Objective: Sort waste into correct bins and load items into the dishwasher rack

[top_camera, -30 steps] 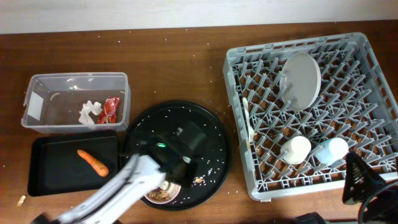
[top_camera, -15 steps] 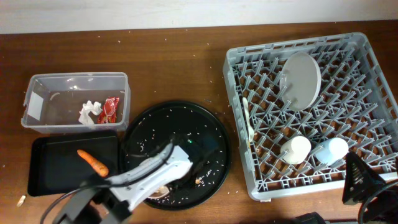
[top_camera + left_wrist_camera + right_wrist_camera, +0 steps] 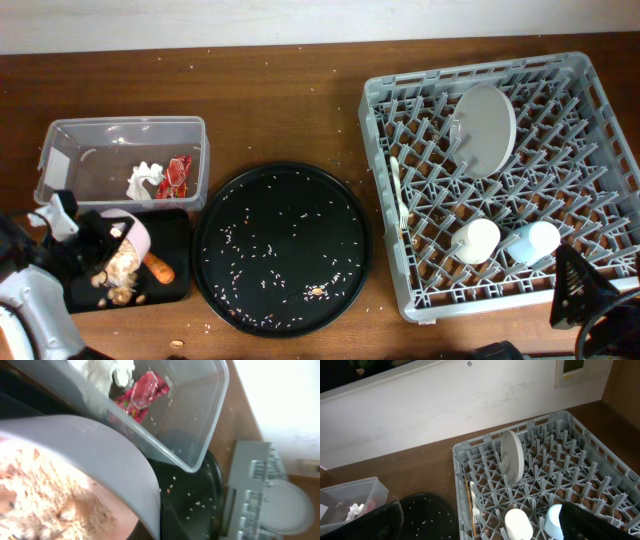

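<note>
Overhead: left pincer [image 3: 93, 246] near left grips the tilted bowl [image 3: 131, 231] over the black tray [image 3: 178, 290]; scraps [image 3: 122, 266] in bowl and on tray, beside carrot [image 3: 159, 268]. Right pincer [image 3: 582, 290] near right, spread wide. Behind tray, tub [image 3: 122, 124] holds tissue [image 3: 146, 180] and wrapper [image 3: 178, 174]. Rack [image 3: 478, 66] right: plate [image 3: 486, 130], white cup [image 3: 478, 240], blue cup [image 3: 533, 240].

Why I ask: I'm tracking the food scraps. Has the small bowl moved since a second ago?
Yes. The bowl went left, off the round black tray, and is now tipped over the shallow black tray.
</note>
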`<action>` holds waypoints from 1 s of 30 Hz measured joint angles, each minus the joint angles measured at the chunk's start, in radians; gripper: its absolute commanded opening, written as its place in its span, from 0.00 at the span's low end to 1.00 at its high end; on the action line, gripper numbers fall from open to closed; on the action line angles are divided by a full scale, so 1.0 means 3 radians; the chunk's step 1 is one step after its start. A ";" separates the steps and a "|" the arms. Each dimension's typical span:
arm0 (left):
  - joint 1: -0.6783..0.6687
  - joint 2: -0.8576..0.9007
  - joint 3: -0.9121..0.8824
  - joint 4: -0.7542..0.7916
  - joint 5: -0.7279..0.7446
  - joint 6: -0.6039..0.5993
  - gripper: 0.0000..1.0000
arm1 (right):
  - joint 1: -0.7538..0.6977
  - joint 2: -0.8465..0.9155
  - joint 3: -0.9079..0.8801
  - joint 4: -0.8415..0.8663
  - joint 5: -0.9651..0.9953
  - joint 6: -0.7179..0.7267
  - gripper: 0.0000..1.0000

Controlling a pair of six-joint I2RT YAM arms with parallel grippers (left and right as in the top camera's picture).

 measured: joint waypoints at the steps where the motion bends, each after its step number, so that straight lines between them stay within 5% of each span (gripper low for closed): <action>1: 0.0145 0.0067 -0.0216 0.0356 0.0365 0.0098 0.00 | 0.0000 0.0000 0.0000 0.0000 -0.0001 0.0004 0.99; 5: 0.0582 0.0294 -0.0482 0.0562 0.1344 0.0654 0.00 | 0.0000 0.0000 0.0000 0.0001 -0.0001 0.0001 0.99; 9: 0.0872 0.0294 -0.0482 0.0149 0.2167 0.1328 0.00 | 0.0000 0.0000 0.0000 -0.0003 -0.0001 0.0001 0.99; 12: 0.1080 0.0294 -0.0481 -0.0454 0.2293 0.2003 0.00 | 0.0000 0.0000 0.0000 -0.0004 -0.0001 0.0003 0.99; 16: 0.1141 0.0294 -0.0481 -0.0490 0.2444 0.2249 0.00 | 0.0000 0.0000 0.0000 -0.0001 -0.0001 0.0003 0.99; 21: 0.1141 0.0294 -0.0478 -0.1174 0.2344 0.2743 0.00 | 0.0000 0.0000 0.0000 0.0000 0.0000 0.0003 0.99; 23: 0.1141 0.0294 -0.0479 -0.0952 0.2312 0.2871 0.00 | 0.0000 0.0000 0.0000 0.0001 0.0000 0.0004 0.99; 27: 0.1097 0.0294 -0.0481 -0.0576 0.2228 0.2452 0.00 | 0.0000 0.0000 0.0000 0.0000 0.0000 0.0003 0.99; 30: 0.0928 0.0298 -0.0055 -0.0083 0.1717 0.1092 0.00 | 0.0000 0.0000 0.0001 0.0003 -0.0001 0.0001 0.99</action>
